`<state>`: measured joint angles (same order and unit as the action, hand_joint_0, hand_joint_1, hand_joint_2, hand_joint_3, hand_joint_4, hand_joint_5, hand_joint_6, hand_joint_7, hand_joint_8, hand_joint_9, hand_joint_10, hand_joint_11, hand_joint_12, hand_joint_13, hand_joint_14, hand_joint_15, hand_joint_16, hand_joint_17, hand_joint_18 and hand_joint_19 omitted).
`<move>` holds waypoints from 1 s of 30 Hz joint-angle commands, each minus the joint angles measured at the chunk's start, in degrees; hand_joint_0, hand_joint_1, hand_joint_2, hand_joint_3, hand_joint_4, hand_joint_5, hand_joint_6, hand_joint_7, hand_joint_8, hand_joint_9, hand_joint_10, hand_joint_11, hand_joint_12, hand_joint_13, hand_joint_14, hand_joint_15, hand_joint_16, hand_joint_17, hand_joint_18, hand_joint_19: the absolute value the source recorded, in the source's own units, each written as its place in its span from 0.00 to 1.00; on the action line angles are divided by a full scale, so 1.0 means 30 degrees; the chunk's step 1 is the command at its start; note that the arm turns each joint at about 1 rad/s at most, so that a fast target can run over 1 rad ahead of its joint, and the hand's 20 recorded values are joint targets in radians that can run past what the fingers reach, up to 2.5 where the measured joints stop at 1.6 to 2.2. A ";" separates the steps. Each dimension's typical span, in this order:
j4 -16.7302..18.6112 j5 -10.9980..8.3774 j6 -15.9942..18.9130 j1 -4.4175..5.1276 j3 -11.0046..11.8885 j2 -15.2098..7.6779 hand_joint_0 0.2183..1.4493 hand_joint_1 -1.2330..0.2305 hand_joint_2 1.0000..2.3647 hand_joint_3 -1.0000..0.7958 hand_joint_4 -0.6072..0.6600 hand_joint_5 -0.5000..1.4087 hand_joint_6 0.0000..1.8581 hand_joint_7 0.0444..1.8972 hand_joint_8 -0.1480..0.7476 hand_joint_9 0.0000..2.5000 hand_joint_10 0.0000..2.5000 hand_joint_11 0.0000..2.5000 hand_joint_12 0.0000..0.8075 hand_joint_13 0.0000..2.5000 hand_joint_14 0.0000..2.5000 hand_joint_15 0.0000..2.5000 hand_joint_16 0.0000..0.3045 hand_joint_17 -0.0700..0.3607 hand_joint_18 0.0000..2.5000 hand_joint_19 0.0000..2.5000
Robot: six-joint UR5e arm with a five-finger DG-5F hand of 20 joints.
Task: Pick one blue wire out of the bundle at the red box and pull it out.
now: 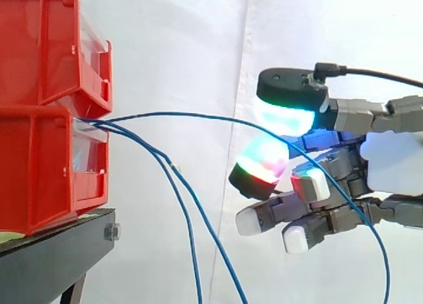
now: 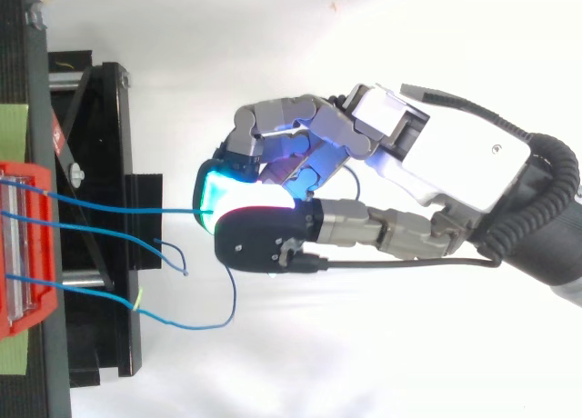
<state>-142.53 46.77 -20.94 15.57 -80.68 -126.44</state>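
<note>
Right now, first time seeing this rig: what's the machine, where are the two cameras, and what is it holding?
It is a robot arm ending in a hand with fingers and a thumb. The glowing pads are its own fingertips. One picture is taken from the side, level with the work. The other looks down on the same scene from above. At the left, red bins are stacked on a black stand before a white curtain. Blue wires come out of the lower one. The hand pinches one wire between two pads, and two others hang loose.
</note>
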 commanded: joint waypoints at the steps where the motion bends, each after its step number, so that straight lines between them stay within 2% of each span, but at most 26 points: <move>1: -0.0011 -0.0004 0.0007 -0.0003 0.0000 -0.0012 0.32 0.42 0.01 0.43 0.62 0.25 0.38 0.64 0.46 0.56 0.01 0.31 0.45 0.31 0.01 0.16 0.15 0.40 0.34 0.25; 10: 0.0048 0.0025 -0.0022 -0.0003 0.0000 0.0017 0.31 0.33 0.01 0.42 0.59 0.25 0.36 0.68 0.45 0.55 0.01 0.30 0.46 0.31 0.01 0.16 0.16 0.41 0.34 0.24; 12: 0.0048 0.0025 -0.0022 -0.0003 0.0000 -0.0012 0.31 0.29 0.01 0.41 0.58 0.25 0.37 0.67 0.45 0.54 0.01 0.31 0.45 0.30 0.01 0.16 0.15 0.40 0.32 0.24; 18: 0.0077 0.0025 -0.0022 0.0055 0.0000 -0.0012 0.30 0.26 0.01 0.37 0.57 0.24 0.38 0.66 0.43 0.52 0.01 0.31 0.43 0.28 0.01 0.17 0.14 0.39 0.30 0.25; 28: 0.0077 0.0025 -0.0022 0.0055 0.0000 -0.0012 0.30 0.29 0.01 0.36 0.59 0.23 0.40 0.63 0.43 0.52 0.01 0.31 0.42 0.28 0.01 0.17 0.14 0.38 0.30 0.25; 30: 0.0048 0.0025 -0.0022 0.0055 0.0000 0.0017 0.28 0.39 0.01 0.34 0.58 0.23 0.40 0.62 0.44 0.53 0.01 0.31 0.42 0.28 0.01 0.17 0.14 0.38 0.30 0.26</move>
<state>-142.33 46.85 -21.01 15.74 -80.68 -126.44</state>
